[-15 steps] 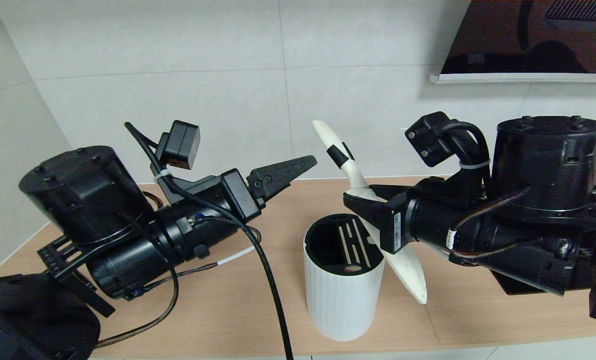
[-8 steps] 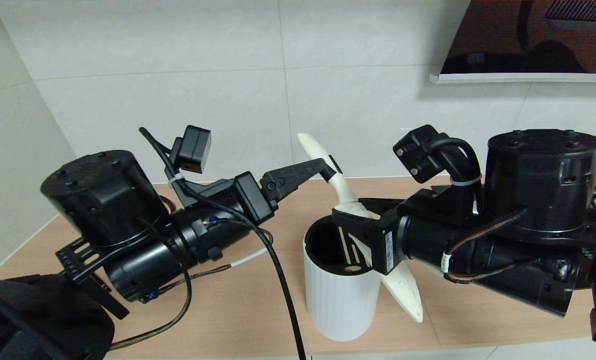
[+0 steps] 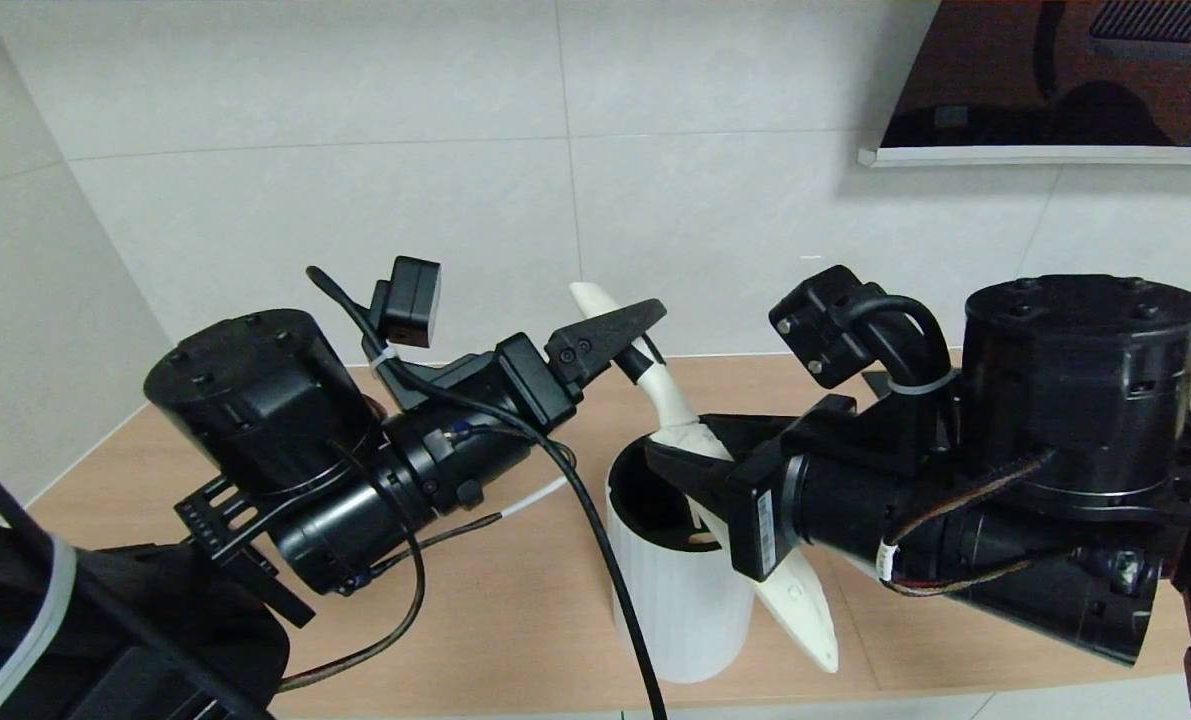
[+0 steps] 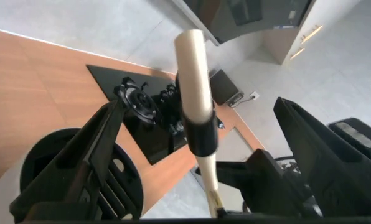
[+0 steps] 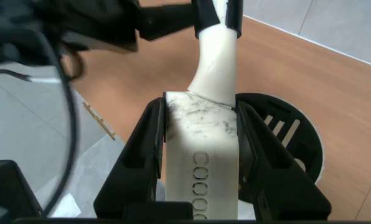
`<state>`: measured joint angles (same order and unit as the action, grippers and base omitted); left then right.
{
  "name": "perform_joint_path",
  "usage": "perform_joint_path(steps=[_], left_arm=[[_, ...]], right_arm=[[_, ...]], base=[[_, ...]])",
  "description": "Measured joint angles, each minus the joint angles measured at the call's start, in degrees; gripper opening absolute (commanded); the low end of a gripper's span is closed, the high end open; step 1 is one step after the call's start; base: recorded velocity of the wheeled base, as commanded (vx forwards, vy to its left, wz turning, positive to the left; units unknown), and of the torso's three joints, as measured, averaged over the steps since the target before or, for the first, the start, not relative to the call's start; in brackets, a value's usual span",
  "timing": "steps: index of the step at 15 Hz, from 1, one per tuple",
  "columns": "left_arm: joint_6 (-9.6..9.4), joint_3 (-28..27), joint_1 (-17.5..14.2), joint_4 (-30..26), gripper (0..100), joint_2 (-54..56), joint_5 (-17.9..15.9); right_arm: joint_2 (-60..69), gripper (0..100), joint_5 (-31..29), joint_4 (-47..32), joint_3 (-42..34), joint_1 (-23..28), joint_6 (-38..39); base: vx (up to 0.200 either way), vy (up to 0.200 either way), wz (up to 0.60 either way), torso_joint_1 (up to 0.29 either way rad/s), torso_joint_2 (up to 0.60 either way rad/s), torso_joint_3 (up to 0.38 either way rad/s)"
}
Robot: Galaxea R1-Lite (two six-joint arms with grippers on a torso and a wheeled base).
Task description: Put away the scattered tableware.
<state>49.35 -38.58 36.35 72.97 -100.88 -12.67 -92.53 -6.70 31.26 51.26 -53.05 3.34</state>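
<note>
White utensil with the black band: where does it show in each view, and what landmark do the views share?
Head view: white utensil at centre, tilted, clamped in the right gripper.
Left wrist view: its handle runs through the centre, between the open fingers of the left gripper.
Right wrist view: its broad part fills the centre, between the right gripper's fingers.
Shared landmark: the white holder with a black slotted top.

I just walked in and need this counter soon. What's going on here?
The right gripper is shut on a white utensil, holding it tilted above the white ribbed holder on the wooden counter. The utensil's lower end hangs outside the holder, so it is not put away yet. The left gripper is open, with its fingers on either side of the utensil's handle, not gripping it.
</note>
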Motion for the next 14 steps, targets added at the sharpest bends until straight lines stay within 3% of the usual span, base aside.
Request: perform_joint_path(steps=[7,8,14], left_arm=[[-0.16,0.4,2.2,0.1,100,-0.4,0.4],[-0.2,0.4,2.3,0.0,0,-0.5,0.6],[-0.27,0.0,2.3,0.0,0,-1.2,1.1]], right_arm=[[-0.6,0,0.0,0.0,-0.3,-1.0,0.0],[-0.7,0,0.0,0.0,-0.3,-1.1,0.0],[-0.9,0,-0.1,0.0,-0.3,-1.1,-0.1]], base=[[0.0,0.0,0.0,0.0,0.0,0.0],[0.0,0.0,0.0,0.0,0.0,0.0],[0.0,0.0,0.0,0.0,0.0,0.0]])
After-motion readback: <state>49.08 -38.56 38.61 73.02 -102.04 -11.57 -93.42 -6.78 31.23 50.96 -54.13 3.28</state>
